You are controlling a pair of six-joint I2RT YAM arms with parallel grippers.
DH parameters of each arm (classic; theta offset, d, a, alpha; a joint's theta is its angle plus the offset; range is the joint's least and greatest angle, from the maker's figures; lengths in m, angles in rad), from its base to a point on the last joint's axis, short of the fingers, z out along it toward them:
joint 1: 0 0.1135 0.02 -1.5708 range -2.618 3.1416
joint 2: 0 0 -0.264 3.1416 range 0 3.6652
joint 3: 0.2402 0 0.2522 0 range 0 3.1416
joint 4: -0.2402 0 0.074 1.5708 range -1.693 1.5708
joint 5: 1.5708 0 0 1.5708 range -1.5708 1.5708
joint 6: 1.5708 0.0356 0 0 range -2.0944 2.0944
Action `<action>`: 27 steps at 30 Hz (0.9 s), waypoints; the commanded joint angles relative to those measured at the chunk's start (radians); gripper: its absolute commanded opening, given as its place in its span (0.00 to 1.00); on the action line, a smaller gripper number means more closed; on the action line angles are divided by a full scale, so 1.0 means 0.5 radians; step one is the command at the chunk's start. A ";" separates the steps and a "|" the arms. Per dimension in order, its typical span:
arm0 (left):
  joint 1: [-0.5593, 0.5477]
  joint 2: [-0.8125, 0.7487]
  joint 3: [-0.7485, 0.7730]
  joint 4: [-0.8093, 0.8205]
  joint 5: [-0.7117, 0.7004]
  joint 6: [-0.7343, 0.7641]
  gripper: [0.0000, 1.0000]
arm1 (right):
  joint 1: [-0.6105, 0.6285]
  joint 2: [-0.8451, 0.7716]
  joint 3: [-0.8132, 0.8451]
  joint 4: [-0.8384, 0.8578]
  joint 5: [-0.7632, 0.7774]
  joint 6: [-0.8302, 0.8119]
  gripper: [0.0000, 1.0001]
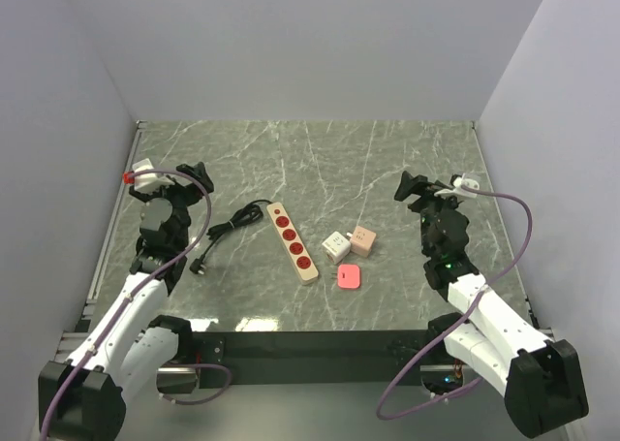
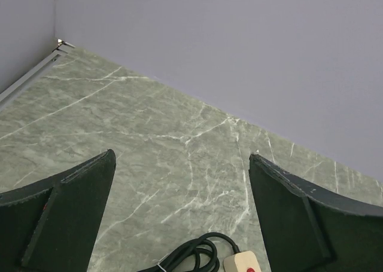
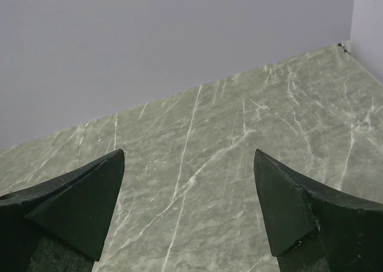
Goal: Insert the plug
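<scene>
Plug [image 1: 336,245] on table [image 1: 407,160] is judged light, rigid, smooth; best taken across its flat sides. Left gripper [image 2: 179,158] and right gripper [image 3: 188,155] are spread apart, empty.

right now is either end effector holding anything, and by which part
Nothing is held: the left end effector and the right end effector are both open and empty.

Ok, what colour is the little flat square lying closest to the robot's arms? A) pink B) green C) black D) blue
A: the flat square is pink, and it lies on the table just in front of the white cube and the peach cube.
</scene>
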 commanded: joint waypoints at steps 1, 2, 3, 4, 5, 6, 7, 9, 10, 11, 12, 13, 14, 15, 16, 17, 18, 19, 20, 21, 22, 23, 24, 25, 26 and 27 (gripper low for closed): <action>0.004 0.017 0.072 0.045 0.007 -0.020 0.99 | -0.010 0.020 0.118 -0.059 0.053 0.094 0.95; 0.001 0.026 0.078 0.023 0.013 -0.020 1.00 | -0.007 0.026 0.130 -0.126 0.074 0.170 0.94; -0.006 0.038 0.099 0.014 0.025 0.010 1.00 | -0.003 0.044 0.148 -0.169 0.077 0.214 0.93; -0.021 0.069 0.114 0.002 0.035 0.035 1.00 | 0.018 0.059 0.188 -0.267 0.056 0.241 0.92; -0.085 0.087 0.124 0.008 0.023 0.065 0.99 | 0.036 0.075 0.210 -0.313 0.031 0.263 0.92; -0.128 0.109 0.136 0.017 0.001 0.127 1.00 | 0.070 0.111 0.231 -0.353 0.010 0.266 0.91; -0.168 0.151 0.142 0.026 -0.011 0.157 0.99 | 0.131 0.130 0.265 -0.417 0.007 0.263 0.92; -0.251 0.198 0.167 0.038 0.001 0.207 0.99 | 0.187 0.182 0.293 -0.485 0.007 0.287 0.92; -0.260 0.247 0.179 0.032 0.013 0.210 1.00 | 0.202 0.201 0.326 -0.589 -0.012 0.321 0.92; -0.275 0.265 0.188 0.023 0.022 0.207 0.99 | 0.205 0.216 0.345 -0.647 -0.033 0.397 0.92; -0.276 0.299 0.210 0.005 0.032 0.195 1.00 | 0.205 0.249 0.384 -0.703 -0.076 0.431 0.92; -0.279 0.308 0.219 0.002 0.041 0.189 0.99 | 0.214 0.268 0.409 -0.816 -0.067 0.471 0.91; -0.279 0.314 0.225 -0.008 0.044 0.192 0.99 | 0.251 0.289 0.440 -0.881 -0.046 0.539 0.91; -0.279 0.318 0.225 -0.008 0.050 0.204 0.99 | 0.279 0.338 0.504 -0.945 -0.012 0.570 0.91; -0.282 0.315 0.228 -0.005 0.068 0.213 1.00 | 0.300 0.369 0.535 -1.067 0.043 0.594 0.91; -0.279 0.308 0.222 0.005 0.090 0.222 0.99 | 0.322 0.400 0.566 -1.114 0.059 0.628 0.92; -0.282 0.287 0.204 0.014 0.148 0.231 1.00 | 0.367 0.470 0.611 -1.154 0.059 0.643 0.92; -0.282 0.272 0.188 0.044 0.176 0.241 0.99 | 0.380 0.510 0.636 -1.218 0.035 0.662 0.92; -0.282 0.259 0.179 0.051 0.191 0.244 1.00 | 0.395 0.556 0.658 -1.231 0.013 0.692 0.92; -0.282 0.235 0.164 0.051 0.188 0.247 0.99 | 0.401 0.648 0.697 -1.276 -0.008 0.711 0.92; -0.282 0.223 0.164 0.029 0.182 0.247 0.99 | 0.414 0.694 0.719 -1.338 -0.036 0.723 0.92; -0.282 0.213 0.164 0.014 0.176 0.250 0.99 | 0.426 0.740 0.737 -1.369 -0.070 0.748 0.92; -0.282 0.198 0.173 0.002 0.185 0.250 0.99 | 0.453 0.820 0.768 -1.399 -0.076 0.763 0.91; -0.282 0.195 0.173 -0.004 0.200 0.253 0.99 | 0.466 0.848 0.774 -1.457 -0.082 0.778 0.92; -0.282 0.189 0.173 -0.011 0.206 0.256 0.99 | 0.481 0.875 0.784 -1.485 -0.085 0.806 0.92; -0.282 0.189 0.167 -0.011 0.210 0.256 0.99 | 0.496 0.909 0.790 -1.510 -0.088 0.821 0.92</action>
